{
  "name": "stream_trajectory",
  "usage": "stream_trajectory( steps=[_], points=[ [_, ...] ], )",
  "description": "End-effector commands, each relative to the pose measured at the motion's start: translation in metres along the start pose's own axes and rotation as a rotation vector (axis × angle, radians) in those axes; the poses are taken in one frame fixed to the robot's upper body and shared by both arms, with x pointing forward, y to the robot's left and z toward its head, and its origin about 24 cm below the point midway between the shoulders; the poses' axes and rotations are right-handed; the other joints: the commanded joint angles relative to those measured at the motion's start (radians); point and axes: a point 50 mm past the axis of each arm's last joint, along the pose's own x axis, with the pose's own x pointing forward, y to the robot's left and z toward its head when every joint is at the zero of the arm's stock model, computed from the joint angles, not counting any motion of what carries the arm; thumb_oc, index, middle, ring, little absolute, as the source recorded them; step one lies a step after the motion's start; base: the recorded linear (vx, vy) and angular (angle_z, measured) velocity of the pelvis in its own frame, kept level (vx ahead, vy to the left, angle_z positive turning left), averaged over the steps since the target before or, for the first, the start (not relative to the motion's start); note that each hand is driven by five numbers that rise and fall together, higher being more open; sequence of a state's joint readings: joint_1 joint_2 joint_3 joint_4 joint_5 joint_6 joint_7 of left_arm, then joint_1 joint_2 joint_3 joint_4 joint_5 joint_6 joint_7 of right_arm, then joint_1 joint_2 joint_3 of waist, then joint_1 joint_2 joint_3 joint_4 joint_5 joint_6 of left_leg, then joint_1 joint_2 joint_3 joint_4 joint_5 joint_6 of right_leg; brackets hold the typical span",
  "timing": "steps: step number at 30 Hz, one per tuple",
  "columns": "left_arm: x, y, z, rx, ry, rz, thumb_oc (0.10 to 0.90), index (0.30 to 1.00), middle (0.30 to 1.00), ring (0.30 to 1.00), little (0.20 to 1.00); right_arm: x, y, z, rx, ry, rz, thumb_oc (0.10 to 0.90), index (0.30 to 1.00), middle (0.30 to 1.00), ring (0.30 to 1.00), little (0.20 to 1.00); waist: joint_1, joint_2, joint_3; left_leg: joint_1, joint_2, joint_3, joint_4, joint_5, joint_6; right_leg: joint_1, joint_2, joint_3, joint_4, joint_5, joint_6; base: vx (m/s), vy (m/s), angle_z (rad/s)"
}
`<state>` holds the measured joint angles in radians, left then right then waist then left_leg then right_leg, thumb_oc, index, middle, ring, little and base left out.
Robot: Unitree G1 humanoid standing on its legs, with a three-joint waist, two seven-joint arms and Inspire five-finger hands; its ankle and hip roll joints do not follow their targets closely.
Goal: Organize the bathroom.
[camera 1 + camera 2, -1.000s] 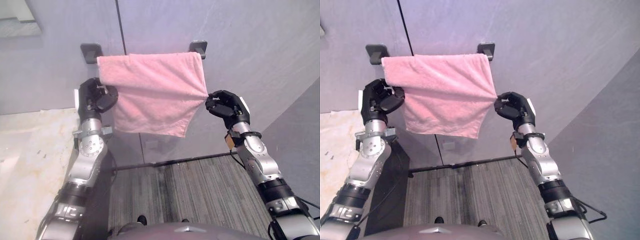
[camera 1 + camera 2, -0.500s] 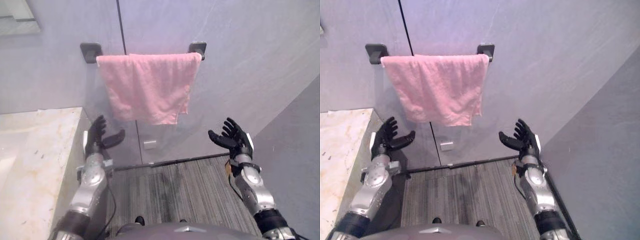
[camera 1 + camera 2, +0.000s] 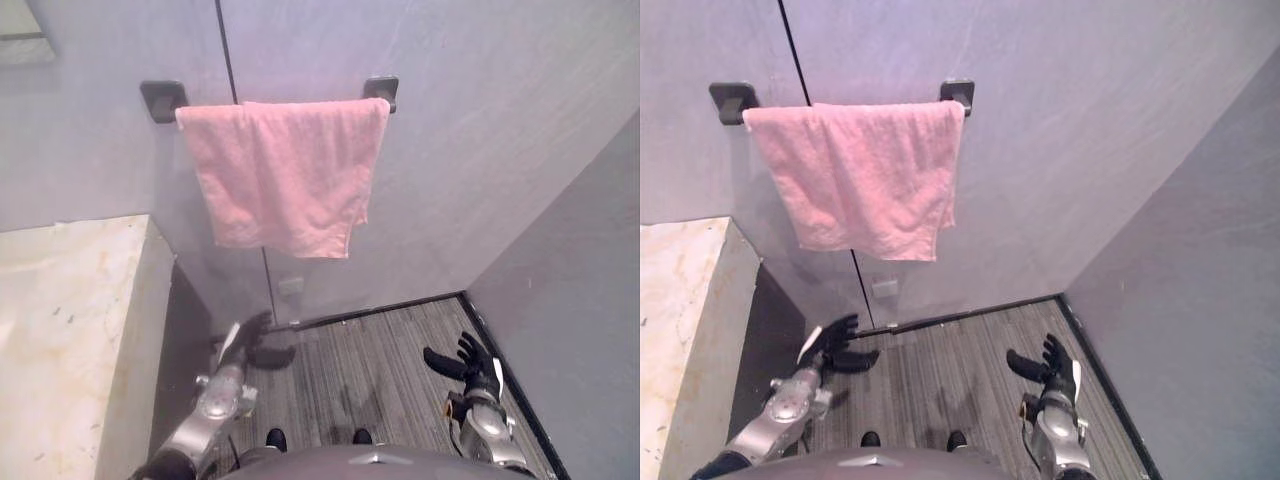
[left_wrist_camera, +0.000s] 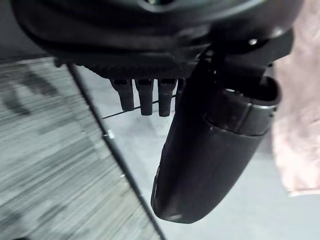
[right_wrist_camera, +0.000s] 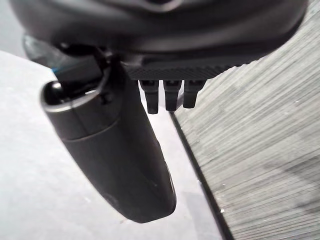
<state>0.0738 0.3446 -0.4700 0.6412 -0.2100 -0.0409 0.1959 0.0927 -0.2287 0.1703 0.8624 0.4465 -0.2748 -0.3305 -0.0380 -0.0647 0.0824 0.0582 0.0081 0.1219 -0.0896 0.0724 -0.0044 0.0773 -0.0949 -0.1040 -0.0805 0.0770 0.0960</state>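
Currently both dark robot hands are hanging low over the striped grey floor (image 3: pixel 400 350), the left hand (image 3: pixel 250 343) and right hand (image 3: pixel 468 362) each spreading straight fingers and gripping nothing. Well above them, the pink terry towel (image 3: pixel 285 170) is draping over the black wall rail (image 3: pixel 380 90), its long axis running sideways, the left hand sitting nearer.

Both head eyes look down at the towel (image 3: pixel 283 170) on the wall; wrist cameras sit close, facing floor and wall.
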Motion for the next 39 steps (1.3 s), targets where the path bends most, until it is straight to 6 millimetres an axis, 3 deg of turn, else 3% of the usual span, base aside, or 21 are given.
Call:
stream_trajectory(
  steps=[1,3,5,6,8,9,11,16,18,19,22,24,25,29,31,32,33,34,36,39],
  points=[
    [0.014,-0.004,0.023,0.213,-0.095,-0.095,0.8,0.9,0.9,0.9,0.9,0.013,0.016,0.044,0.028,-0.204,0.089,0.8,0.9,0.9,0.9,0.9,-0.001,0.023,0.034,-0.015,-0.039,-0.034,0.002,-0.035,0.067,-0.079,0.017,0.034,0.121,0.051,0.034,-0.39,-0.166,0.16],
    [0.017,0.0,0.0,0.21,0.032,-0.066,0.8,0.9,0.9,0.9,0.9,0.016,0.022,0.033,-0.033,-0.133,0.125,0.8,0.9,0.9,0.9,0.9,-0.004,0.038,0.04,-0.037,-0.03,-0.051,0.002,-0.012,0.077,-0.124,0.02,0.057,0.271,0.046,0.039,-0.35,-0.139,0.29],
    [0.018,0.003,-0.01,0.177,0.09,-0.036,0.8,0.9,0.9,0.9,0.9,0.017,0.022,0.027,-0.053,-0.092,0.14,0.8,0.9,0.9,0.9,0.9,-0.009,0.048,0.042,-0.047,-0.026,-0.058,0.002,0.0,0.081,-0.133,0.042,0.092,0.333,0.03,0.035,-0.29,-0.156,0.45],
    [0.017,0.009,-0.029,0.116,0.204,-0.02,0.8,0.9,0.9,0.9,0.9,0.017,0.019,0.013,-0.054,-0.016,0.149,0.8,0.9,0.9,0.9,0.9,-0.004,0.054,0.038,-0.086,-0.023,-0.076,0.002,0.035,0.073,-0.104,0.089,0.155,0.364,-0.007,0.022,-0.34,-0.278,0.64],
    [0.014,0.01,-0.039,0.053,0.259,-0.035,0.8,0.9,0.9,0.9,0.9,0.017,0.018,0.006,-0.035,0.035,0.161,0.8,0.9,0.9,0.9,0.9,0.005,0.048,0.038,-0.12,-0.027,-0.087,0.002,0.056,0.063,-0.057,0.106,0.184,0.316,-0.039,0.006,-0.27,-0.268,0.71],
    [0.007,0.006,-0.057,-0.136,0.387,-0.073,0.8,0.9,0.9,0.9,0.9,0.015,0.02,-0.004,-0.054,0.106,0.208,0.8,0.9,0.9,0.9,0.9,0.025,0.042,0.036,-0.184,-0.022,-0.098,0.002,0.088,0.037,0.023,0.145,0.231,0.21,-0.106,-0.031,-0.21,-0.215,0.73],
    [0.003,0.007,-0.066,-0.194,0.436,-0.07,0.8,0.9,0.9,0.9,0.9,0.014,0.022,-0.006,-0.1,0.113,0.219,0.8,0.9,0.9,0.9,0.9,0.036,0.041,0.037,-0.231,-0.011,-0.103,0.002,0.093,0.017,0.054,0.16,0.243,0.167,-0.139,-0.053,-0.27,-0.253,0.56],
    [-0.006,0.007,-0.082,-0.226,0.519,-0.083,0.8,0.9,0.9,0.9,0.9,0.016,0.013,-0.008,-0.107,0.156,0.198,0.8,0.9,0.9,0.9,0.9,0.025,0.052,0.079,-0.257,0.026,-0.074,0.002,0.082,-0.017,0.068,0.171,0.222,0.112,-0.126,-0.091,-0.34,-0.181,0.73],
    [-0.011,0.007,-0.089,-0.243,0.568,-0.065,0.8,0.9,0.9,0.9,0.9,0.015,0.003,-0.015,-0.074,0.196,0.156,0.8,0.9,0.9,0.9,0.9,0.019,0.055,0.091,-0.234,0.028,-0.022,0.022,0.087,-0.019,0.075,0.154,0.185,0.085,-0.106,-0.093,-0.35,-0.054,0.96],
    [-0.015,0.006,-0.096,-0.28,0.588,-0.046,0.8,0.9,0.9,0.9,0.9,0.014,-0.001,-0.018,-0.066,0.215,0.137,0.8,0.9,0.9,0.9,0.9,0.02,0.047,0.096,-0.22,0.025,-0.031,0.087,0.083,-0.017,0.074,0.137,0.163,0.06,-0.085,-0.099,-0.38,-0.008,0.99],
    [-0.024,0.004,-0.107,-0.333,0.62,0.0,0.8,0.9,0.9,0.9,0.9,0.012,-0.006,-0.026,-0.064,0.266,0.112,0.8,0.9,0.9,0.9,0.9,0.014,0.014,0.088,-0.167,0.0,-0.059,0.232,-0.012,0.019,0.045,0.081,0.112,0.041,-0.036,-0.1,-0.34,0.048,0.7],
    [-0.026,0.004,-0.109,-0.347,0.631,0.022,0.8,0.9,0.9,0.9,0.9,0.011,-0.009,-0.03,-0.062,0.288,0.094,0.8,0.9,0.9,0.9,0.9,0.006,0.003,0.08,-0.137,-0.002,-0.047,0.294,-0.028,0.022,0.032,0.063,0.094,0.033,-0.016,-0.097,-0.32,0.071,0.47],
    [-0.027,0.004,-0.111,-0.378,0.641,0.059,0.8,0.9,0.9,0.9,0.9,0.009,-0.013,-0.036,-0.052,0.331,0.077,0.8,0.9,0.9,0.9,0.9,-0.007,-0.005,0.072,-0.103,0.01,-0.036,0.383,-0.047,0.019,0.021,0.045,0.068,0.02,0.003,-0.093,-0.34,0.097,0.62],
    [-0.027,0.008,-0.111,-0.42,0.636,0.107,0.8,0.9,0.9,0.9,0.9,0.007,-0.021,-0.04,-0.049,0.354,0.046,0.8,0.9,0.9,0.9,0.9,-0.034,0.013,0.04,0.011,0.037,-0.072,0.366,-0.062,-0.01,-0.03,0.028,0.027,0.012,0.031,-0.084,-0.33,0.217,0.7],
    [-0.027,0.009,-0.112,-0.432,0.635,0.124,0.8,0.9,0.9,0.9,0.9,0.013,-0.026,-0.031,-0.016,0.33,0.025,0.8,0.9,0.9,0.9,0.9,-0.049,0.044,0.018,0.127,0.056,-0.112,0.255,-0.089,-0.026,-0.099,0.01,0.012,0.027,0.059,-0.064,-0.41,0.4,0.84],
    [-0.025,0.01,-0.109,-0.421,0.617,0.143,0.8,0.9,0.9,0.9,0.9,0.016,-0.027,-0.026,0.034,0.33,0.01,0.8,0.9,0.9,0.9,0.9,-0.058,0.062,0.014,0.184,0.065,-0.104,0.137,-0.134,-0.021,-0.135,-0.01,-0.002,0.045,0.074,-0.044,-0.3,0.315,0.45],
    [-0.025,0.009,-0.108,-0.421,0.617,0.141,0.8,0.9,0.9,0.9,0.9,0.016,-0.028,-0.025,0.039,0.33,0.01,0.8,0.9,0.9,0.9,0.9,-0.058,0.063,0.014,0.189,0.066,-0.103,0.128,-0.137,-0.02,-0.136,-0.012,-0.003,0.047,0.075,-0.042,-0.43,0.461,0.39],
    [-0.021,0.009,-0.103,-0.406,0.592,0.146,0.8,0.9,0.9,0.9,0.9,0.018,-0.026,-0.023,0.088,0.32,-0.004,0.8,0.9,0.9,0.9,0.9,-0.064,0.074,0.016,0.209,0.048,-0.097,0.03,-0.155,-0.011,-0.169,-0.043,-0.01,0.055,0.104,-0.01,-0.29,0.308,0.37],
    [-0.02,0.012,-0.102,-0.385,0.569,0.157,0.8,0.9,0.9,0.9,0.9,0.018,-0.021,-0.021,0.112,0.298,0.002,0.8,0.9,0.9,0.9,0.9,-0.06,0.077,0.027,0.183,0.02,-0.119,0.002,-0.144,0.005,-0.187,-0.071,-0.006,0.05,0.138,0.022,-0.4,0.414,0.58],
    [-0.019,0.017,-0.1,-0.373,0.54,0.156,0.8,0.9,0.9,0.9,0.9,0.017,-0.016,-0.02,0.075,0.282,0.048,0.8,0.9,0.9,0.9,0.9,-0.053,0.071,0.047,0.144,-0.024,-0.135,0.002,-0.139,0.029,-0.202,-0.104,0.003,0.025,0.19,0.041,-0.33,0.341,0.43]
  ],
)
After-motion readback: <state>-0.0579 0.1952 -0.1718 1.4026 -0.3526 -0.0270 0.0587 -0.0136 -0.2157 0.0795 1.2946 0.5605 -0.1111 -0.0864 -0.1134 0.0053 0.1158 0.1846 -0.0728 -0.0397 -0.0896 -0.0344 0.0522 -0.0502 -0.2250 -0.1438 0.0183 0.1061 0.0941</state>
